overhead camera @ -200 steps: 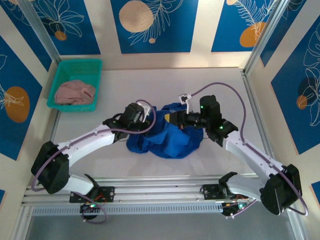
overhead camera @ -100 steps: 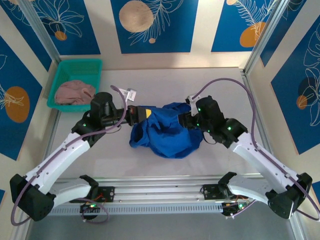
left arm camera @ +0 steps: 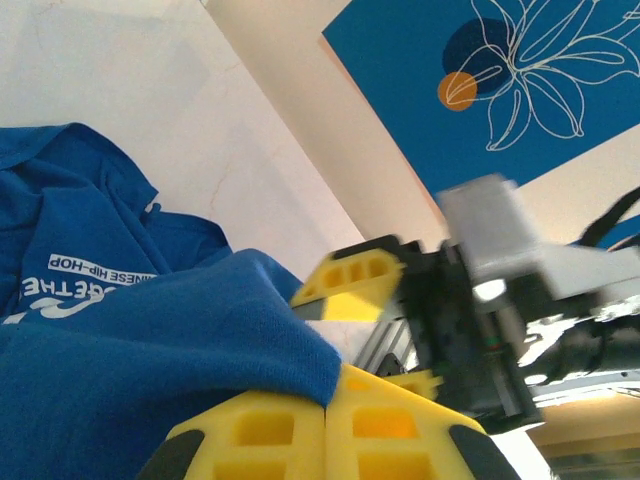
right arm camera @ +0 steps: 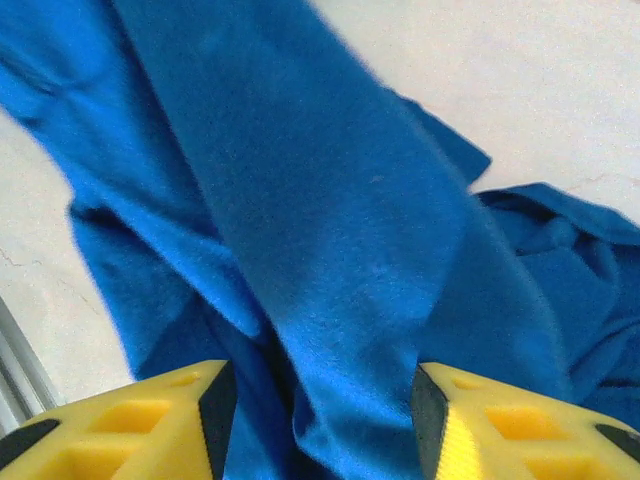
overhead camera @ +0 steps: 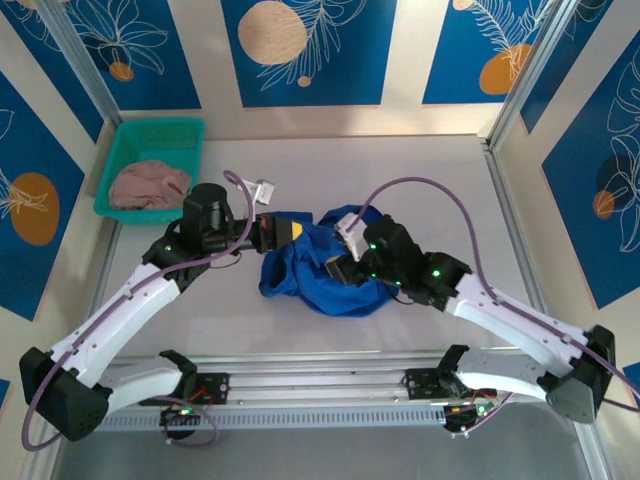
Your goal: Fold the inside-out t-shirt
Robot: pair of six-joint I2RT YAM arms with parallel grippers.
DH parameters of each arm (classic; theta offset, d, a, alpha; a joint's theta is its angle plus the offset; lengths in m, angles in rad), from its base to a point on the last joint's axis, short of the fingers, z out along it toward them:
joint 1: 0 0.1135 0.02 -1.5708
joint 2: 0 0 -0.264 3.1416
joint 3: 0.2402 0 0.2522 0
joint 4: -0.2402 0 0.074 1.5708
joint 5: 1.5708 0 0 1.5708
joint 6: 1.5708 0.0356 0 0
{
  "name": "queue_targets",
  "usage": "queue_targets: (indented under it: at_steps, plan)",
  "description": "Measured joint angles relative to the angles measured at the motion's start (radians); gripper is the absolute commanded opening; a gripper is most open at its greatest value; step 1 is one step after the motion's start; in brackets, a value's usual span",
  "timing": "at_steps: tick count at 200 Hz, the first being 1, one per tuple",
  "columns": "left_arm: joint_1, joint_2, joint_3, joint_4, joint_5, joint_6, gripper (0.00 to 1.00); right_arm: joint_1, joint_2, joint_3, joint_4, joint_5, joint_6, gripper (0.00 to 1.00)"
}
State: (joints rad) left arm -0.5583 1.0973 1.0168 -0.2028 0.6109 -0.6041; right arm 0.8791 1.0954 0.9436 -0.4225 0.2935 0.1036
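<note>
Left gripper point(left arm camera: 328, 405) is shut tight on an edge of the blue t-shirt point(overhead camera: 295, 275); its yellow fingers press together with cloth caught between them; right gripper point(right arm camera: 320, 405) has its two fingers apart, and a band of blue cloth runs between them but is not squeezed.

From above, the t-shirt is a bunched heap in the middle of the table point(overhead camera: 450, 180), between the two arms; it is not spread flat and not folded yet.

Things could go wrong from here. If the left gripper pulls while the right one holds nothing, the whole heap may just slide along as a lump. If the right gripper closes where it is, it may grab many layers at once, so the shirt stays tangled. The left gripper's bite looks small, so the cloth could slip out. The two grippers are near each other and could bump.

A green basket point(overhead camera: 160, 124) sits at the far left corner, well apart from the shirt; a crumpled pink garment point(overhead camera: 150, 185) lies inside it.
</note>
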Motion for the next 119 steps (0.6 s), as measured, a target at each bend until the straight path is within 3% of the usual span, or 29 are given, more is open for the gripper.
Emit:
queue_targets:
  at_steps: [11,28,35,54,71,96,119]
  plan:
    - [0.0,0.0,0.0,0.0,0.0,0.0,0.0,0.006,0.049,-0.003,0.031,0.017,-0.003,0.5]
    - [0.0,0.0,0.0,-0.003,-0.002,0.0,0.0,0.005,0.119,-0.003,0.073,0.049,-0.011,0.1]
    - [0.0,-0.002,0.0,-0.009,-0.01,0.002,0.0,0.005,0.14,0.0,0.076,0.058,-0.016,0.0]
    - [0.001,-0.011,0.0,-0.053,-0.092,0.011,0.0,-0.02,0.148,0.006,0.067,0.009,-0.006,0.0]
    - [0.002,-0.019,0.006,-0.114,-0.225,0.042,0.02,-0.099,0.095,0.012,0.062,-0.175,0.033,0.0]
    - [0.002,-0.001,0.013,-0.165,-0.366,0.116,0.2,-0.237,0.027,0.029,0.108,-0.452,0.145,0.0]
    - [-0.004,0.018,0.014,-0.2,-0.438,0.167,0.4,-0.275,0.022,0.032,0.166,-0.619,0.243,0.0]
